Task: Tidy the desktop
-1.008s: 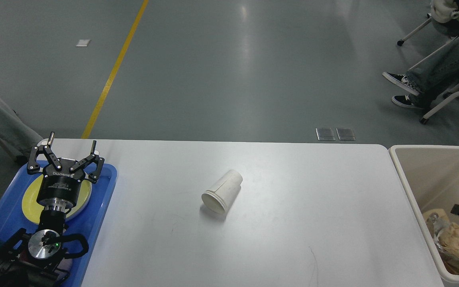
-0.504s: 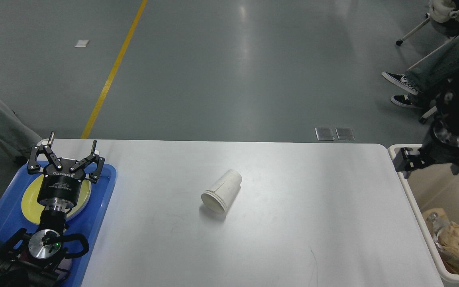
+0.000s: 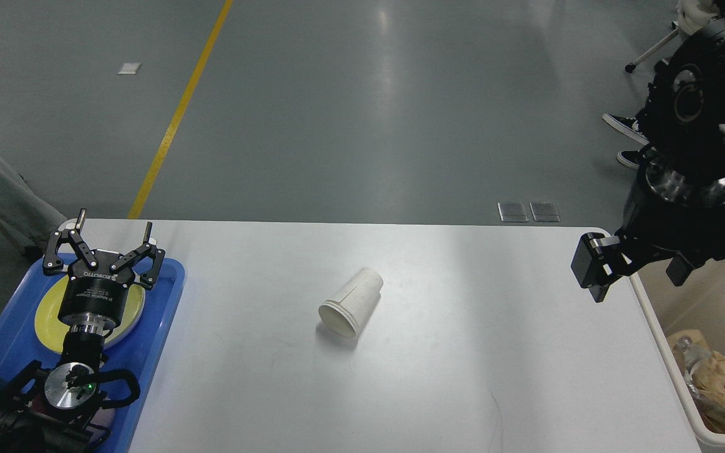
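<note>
- Head view shows the wide white counter (image 3: 463, 377) filling the lower part of the picture, and it is the thing to tidy.
- One white paper cup (image 3: 350, 302) lies on its side near the middle of the counter, with its open mouth toward the robot. It looks like trash, so I think it belongs in the bin.
- Right of the cup, past the counter's right edge, stands a beige bin (image 3: 652, 321). Crumpled paper and other trash sit at its bottom.
- Left of the cup, on the counter's left end, sits a blue tray (image 3: 167, 314). It holds a yellow plate (image 3: 48, 314), so it seems to be the place for dishes. A dark cup-like thing shows at the tray's near corner, but I cannot tell what it is.
- Over that plate hangs the left gripper (image 3: 112, 245), with its fingers spread apart and nothing between them. It seems to be waiting.
- Well to the right of the cup, the right gripper (image 3: 636, 267) hangs above the counter's right edge, just beside the bin. Its fingers are apart. I see nothing in it, so I think it may go for the cup next.
</note>
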You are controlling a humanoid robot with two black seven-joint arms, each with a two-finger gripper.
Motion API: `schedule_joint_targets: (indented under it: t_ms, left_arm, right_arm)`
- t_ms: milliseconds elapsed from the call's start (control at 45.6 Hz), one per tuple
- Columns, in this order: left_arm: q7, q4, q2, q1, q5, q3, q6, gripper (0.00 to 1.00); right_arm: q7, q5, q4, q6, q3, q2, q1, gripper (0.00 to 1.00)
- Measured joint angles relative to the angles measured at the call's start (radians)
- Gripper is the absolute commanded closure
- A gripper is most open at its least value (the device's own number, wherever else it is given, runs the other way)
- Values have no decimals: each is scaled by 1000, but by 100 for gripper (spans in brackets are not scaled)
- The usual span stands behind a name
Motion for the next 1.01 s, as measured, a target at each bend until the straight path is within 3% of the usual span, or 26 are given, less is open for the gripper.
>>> schedule_joint_targets:
  t_ms: [110,460,636,1008]
  left_arm:
    - [0,0,0,0,0,0,0,4]
    - [0,0,0,0,0,0,1,4]
    - [0,0,0,0,0,0,0,4]
    - [0,-1,0,0,0,-2,0,4]
  right_arm:
    - [6,1,22,-62,-1,15,4,0]
    - [7,-9,-45,-83,103,21,-50,0]
    - [7,-12,-235,-160,355,101,-360,0]
    - [-4,7,-772,-369,683,318,-886,0]
